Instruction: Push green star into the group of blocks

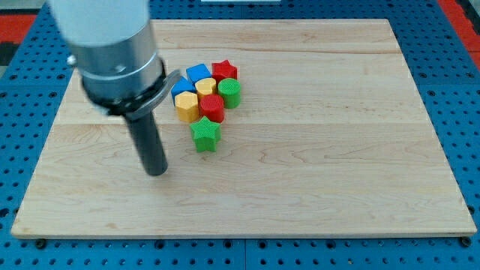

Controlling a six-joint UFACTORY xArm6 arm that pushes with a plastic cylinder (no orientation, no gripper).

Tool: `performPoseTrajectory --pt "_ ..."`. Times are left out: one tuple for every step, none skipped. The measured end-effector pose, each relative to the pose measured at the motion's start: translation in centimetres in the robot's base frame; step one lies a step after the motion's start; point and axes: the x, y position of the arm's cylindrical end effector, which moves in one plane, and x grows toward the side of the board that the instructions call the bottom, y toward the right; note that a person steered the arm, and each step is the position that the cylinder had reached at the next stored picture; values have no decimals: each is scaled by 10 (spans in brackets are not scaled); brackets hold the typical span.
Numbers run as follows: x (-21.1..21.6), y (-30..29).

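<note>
While the green star point(205, 134) sits just below the cluster, the job looks nearly finished but perhaps not quite: the star's upper points appear to touch, or almost touch, the red cylinder point(212, 109) at the bottom of the group, though from this angle I cannot say for certain whether a sliver of board shows between them. The group itself is packed tight toward the view's top, with a yellow block point(187, 106) to the view's left of the red cylinder, a second yellow block point(205, 86) behind, two blue blocks point(191, 78), a red star point(224, 71) and a green cylinder point(230, 93) on the view's right side. The rod carries no jaws, so there is nothing to open or close; my tip point(157, 172) rests on the wooden board point(337, 150), to the view's left of the star and a little lower, clearly apart from it and touching no block. I would judge this to be the closing step, the star delivered or one nudge short. If a nudge is wanted, the tip needs to come round beneath the star and press toward the view's top, gently, since a hard shove could scatter the packed blocks.
</note>
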Motion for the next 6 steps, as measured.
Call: performPoseTrajectory --pt "13 41" --pt "-2 84" --pt "-17 76" --pt "-17 38" --pt "-20 58" --pt "-22 113"
